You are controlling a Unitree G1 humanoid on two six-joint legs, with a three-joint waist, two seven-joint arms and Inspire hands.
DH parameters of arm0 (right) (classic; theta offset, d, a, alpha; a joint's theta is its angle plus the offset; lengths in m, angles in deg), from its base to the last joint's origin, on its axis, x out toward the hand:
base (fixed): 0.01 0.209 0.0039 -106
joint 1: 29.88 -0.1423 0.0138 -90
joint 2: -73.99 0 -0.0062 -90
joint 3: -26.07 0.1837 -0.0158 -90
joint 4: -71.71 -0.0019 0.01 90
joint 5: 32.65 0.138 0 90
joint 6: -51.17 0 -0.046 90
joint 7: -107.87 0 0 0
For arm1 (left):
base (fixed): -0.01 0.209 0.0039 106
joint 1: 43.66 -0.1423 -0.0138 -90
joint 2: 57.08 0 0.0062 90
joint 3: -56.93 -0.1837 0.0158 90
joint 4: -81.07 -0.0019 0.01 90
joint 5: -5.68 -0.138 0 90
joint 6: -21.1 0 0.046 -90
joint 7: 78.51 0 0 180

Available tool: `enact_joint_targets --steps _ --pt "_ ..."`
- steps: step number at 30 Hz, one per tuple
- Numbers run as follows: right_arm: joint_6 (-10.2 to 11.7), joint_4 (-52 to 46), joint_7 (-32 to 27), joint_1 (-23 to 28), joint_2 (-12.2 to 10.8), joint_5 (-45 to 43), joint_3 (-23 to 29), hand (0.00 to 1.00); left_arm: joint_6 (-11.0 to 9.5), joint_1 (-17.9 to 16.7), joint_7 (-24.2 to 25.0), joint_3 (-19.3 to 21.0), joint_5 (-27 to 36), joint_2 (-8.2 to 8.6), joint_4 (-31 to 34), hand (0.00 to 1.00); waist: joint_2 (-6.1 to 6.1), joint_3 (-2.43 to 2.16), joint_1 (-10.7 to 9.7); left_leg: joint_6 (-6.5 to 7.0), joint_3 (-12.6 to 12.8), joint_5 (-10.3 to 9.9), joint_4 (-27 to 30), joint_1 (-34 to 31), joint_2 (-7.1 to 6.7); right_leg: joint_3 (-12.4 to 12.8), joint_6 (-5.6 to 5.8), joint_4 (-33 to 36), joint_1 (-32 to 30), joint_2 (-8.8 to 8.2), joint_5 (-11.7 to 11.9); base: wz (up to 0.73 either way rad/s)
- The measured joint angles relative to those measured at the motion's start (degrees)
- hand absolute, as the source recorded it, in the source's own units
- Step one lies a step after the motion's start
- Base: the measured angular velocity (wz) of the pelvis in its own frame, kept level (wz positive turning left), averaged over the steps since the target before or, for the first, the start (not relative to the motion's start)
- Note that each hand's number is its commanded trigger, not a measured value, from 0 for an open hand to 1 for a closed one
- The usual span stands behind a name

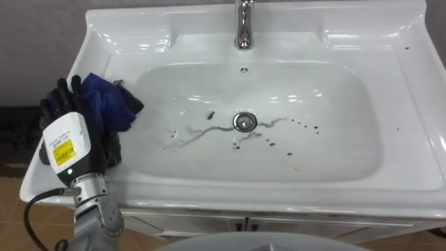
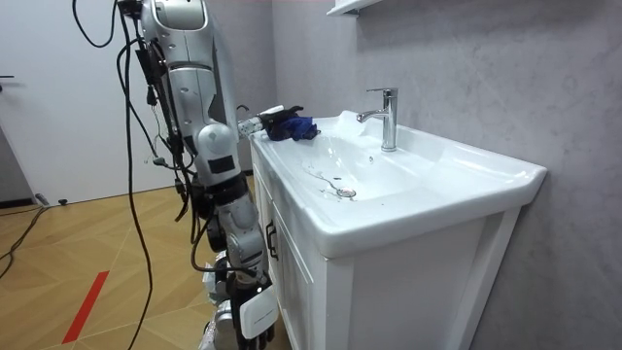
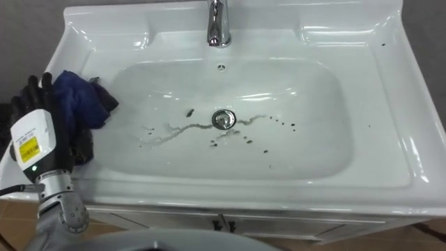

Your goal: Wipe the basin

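Basin rim [image 1: 90, 52]: cloth [image 1: 108, 101] (blue) against fingers [image 1: 66, 90]

Both eye views close above basin [image 1: 411, 104], facing down, room view side-on, farther off, same basin.

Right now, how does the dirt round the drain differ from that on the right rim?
Drain dirt: a long grey streak with scattered dark spots; rim dirt: a few tiny separate specks. Drain dirt lies low in the bowl; rim dirt on the flat ledge. Both are dark and unwiped.
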Motion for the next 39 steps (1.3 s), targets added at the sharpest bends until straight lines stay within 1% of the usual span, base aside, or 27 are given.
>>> enact_joint_targets --steps 11,14,16,21,24,29,34,36,39 --pt "-0.08 -0.75 -0.43 0.11 0.01 -0.04 -0.04 0.0 0.05 0.16 -0.05 -0.35 0.04 -0.03 -1.05 0.0 0.11 0.06 -0.36 0.0 -0.1 0.0 -0.03 0.6 -0.09 0.01 0.06 -0.05 0.47 -0.12 -0.23 0.0" --pt "-0.11 -0.72 0.33 0.38 0.01 -0.04 -0.01 0.0 0.04 0.18 -0.54 -0.48 0.02 0.0 -1.78 0.0 0.11 0.05 -0.6 0.01 -0.79 0.02 0.0 0.69 -0.21 -0.2 0.06 -0.03 0.71 -0.06 -0.23 0.05" --pt "-0.17 -0.72 0.79 0.72 0.0 -0.02 -0.01 0.0 0.04 0.12 -0.56 -0.48 0.05 0.01 -1.82 0.0 0.12 0.04 -0.94 0.01 -0.77 0.02 -0.01 0.75 -0.2 -0.21 0.06 -0.02 0.74 -0.1 -0.23 0.0" --pt "-2.25 -1.09 1.82 1.89 -0.01 -0.56 0.03 0.0 0.31 -0.03 -0.12 -0.48 0.04 0.01 -1.97 0.0 0.11 0.02 -1.22 0.02 -0.68 0.03 -0.01 0.78 -0.2 -0.11 0.06 0.06 0.75 -0.12 -0.23 0.0" --pt "-2.76 -1.12 2.81 2.5 -0.01 -1.92 0.55 0.0 0.44 0.0 1.38 -0.44 -0.01 0.01 -1.97 0.0 0.1 0.01 -1.27 0.02 -0.58 0.03 0.0 0.86 -0.18 -0.03 0.06 0.01 0.74 -0.15 -0.23 0.0" --pt "-3.86 -1.22 3.94 2.43 -0.01 -2.05 0.59 0.0 0.9 0.06 2.36 -0.45 0.01 -0.06 -2.42 0.0 0.04 -0.03 -1.22 0.07 0.13 0.07 -0.05 1.31 -0.12 0.43 0.05 0.26 0.8 -0.03 -0.23 -0.04" --pt "-3.92 -1.28 4.57 2.93 -0.02 -2.11 0.61 0.0 0.9 0.06 2.48 -0.46 0.03 -0.86 -3.23 0.0 -0.08 -0.11 -1.24 0.07 0.64 0.08 -0.02 1.4 0.05 1.18 0.01 0.22 0.65 0.31 -0.22 -0.05" --pt "-4.69 -1.09 5.16 3.0 -0.02 -2.3 0.67 0.0 0.9 0.06 2.48 -0.46 0.03 -1.16 -3.51 0.0 -0.2 -0.19 -1.33 -0.08 0.73 0.25 -0.03 1.41 0.08 1.32 -0.07 0.2 0.63 0.36 -0.19 0.0" --pt "-5.11 -1.11 5.11 2.99 -0.02 -2.32 0.73 0.0 0.9 0.12 2.47 -0.45 0.0 -1.62 -4.04 0.0 -0.38 -0.31 -1.37 -0.21 0.76 0.52 -0.04 1.41 0.09 1.4 -0.21 0.15 0.62 0.41 -0.11 0.0"
